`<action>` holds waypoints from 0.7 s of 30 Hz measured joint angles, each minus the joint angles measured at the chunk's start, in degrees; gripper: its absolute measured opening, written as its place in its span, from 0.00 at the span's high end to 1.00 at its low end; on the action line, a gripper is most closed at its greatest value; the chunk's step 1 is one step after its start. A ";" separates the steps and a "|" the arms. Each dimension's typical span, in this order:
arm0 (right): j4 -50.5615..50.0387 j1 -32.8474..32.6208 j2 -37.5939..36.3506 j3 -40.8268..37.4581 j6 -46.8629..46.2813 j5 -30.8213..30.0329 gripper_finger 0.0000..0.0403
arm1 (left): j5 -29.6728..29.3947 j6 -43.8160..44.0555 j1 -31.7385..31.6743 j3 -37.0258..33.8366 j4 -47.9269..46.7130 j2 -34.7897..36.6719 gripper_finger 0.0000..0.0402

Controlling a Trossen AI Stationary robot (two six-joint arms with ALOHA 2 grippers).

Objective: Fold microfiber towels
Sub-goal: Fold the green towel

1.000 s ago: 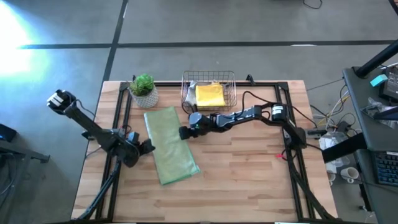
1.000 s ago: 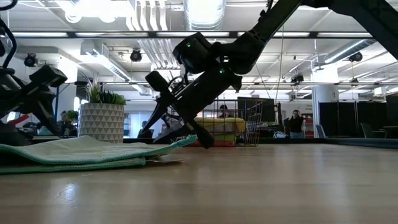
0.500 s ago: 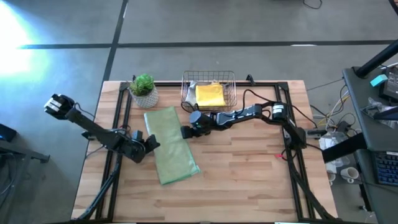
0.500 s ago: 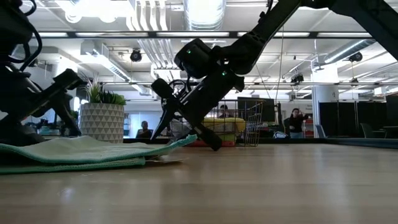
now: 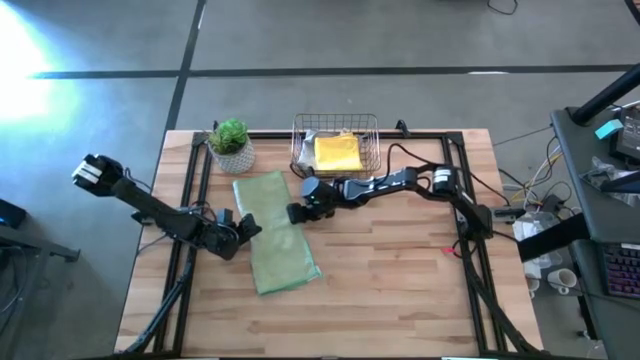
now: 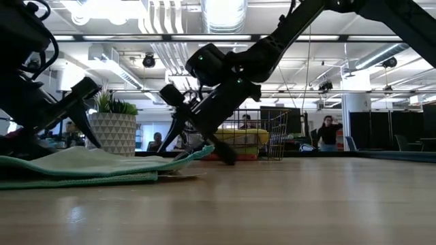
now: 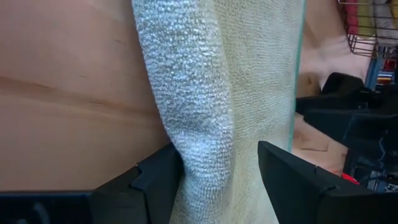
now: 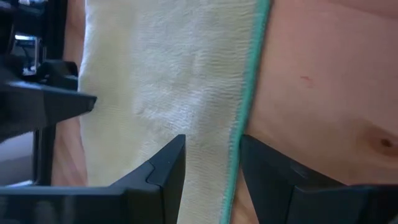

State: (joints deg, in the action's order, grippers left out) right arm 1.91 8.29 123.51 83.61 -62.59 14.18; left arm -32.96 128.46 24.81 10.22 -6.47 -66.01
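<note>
A pale sage green microfiber towel (image 5: 275, 240) lies flat on the wooden table, folded into a long two-layer strip (image 6: 82, 169). My left gripper (image 5: 249, 227) is open at the strip's left edge, with the rounded fold (image 7: 193, 124) between its fingers (image 7: 216, 150). My right gripper (image 5: 295, 213) is open at the opposite edge, where the teal hem (image 8: 245, 106) runs between its fingers (image 8: 211, 142). A yellow towel (image 5: 338, 153) lies folded in the wire basket (image 5: 372, 150). My left gripper comes slanting down from the table's left, its fingers across the strip's long edge. One finger (image 7: 163, 177) lies against the outside of the fold (image 7: 186, 163), the other (image 7: 280, 168) over the towel's top. The towel rests flat on the table. My right gripper: I cannot tell whether it touches the hem.
A potted plant (image 5: 232, 145) stands at the far left, just beyond the strip's far end. The basket stands at the far middle, behind my right arm. Bare wood (image 5: 400, 270) stretches over the table's near and right parts.
My left gripper has moved toward the table's right and a little down, coming up to the green towel's left edge. The towel has stayed where it was.
</note>
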 joint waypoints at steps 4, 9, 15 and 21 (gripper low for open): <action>-0.24 -0.25 0.16 0.83 0.90 0.00 0.64 | 0.32 -3.11 -0.43 -0.20 1.99 -0.18 0.50; -1.07 -0.25 0.17 0.84 0.13 0.85 0.64 | 1.34 -4.80 -1.42 0.02 2.43 -0.23 0.50; -4.12 -0.34 -0.27 0.88 0.58 3.27 0.64 | 1.45 -7.51 -1.58 -0.05 5.01 -0.29 0.51; -6.84 -0.45 -0.27 2.44 3.63 4.04 0.64 | 2.17 -15.69 -1.61 1.25 6.23 -0.33 0.64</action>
State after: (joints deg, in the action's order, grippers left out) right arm -4.93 7.83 123.24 86.04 -58.97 18.22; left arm -30.79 112.77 23.20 11.47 -0.24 -66.35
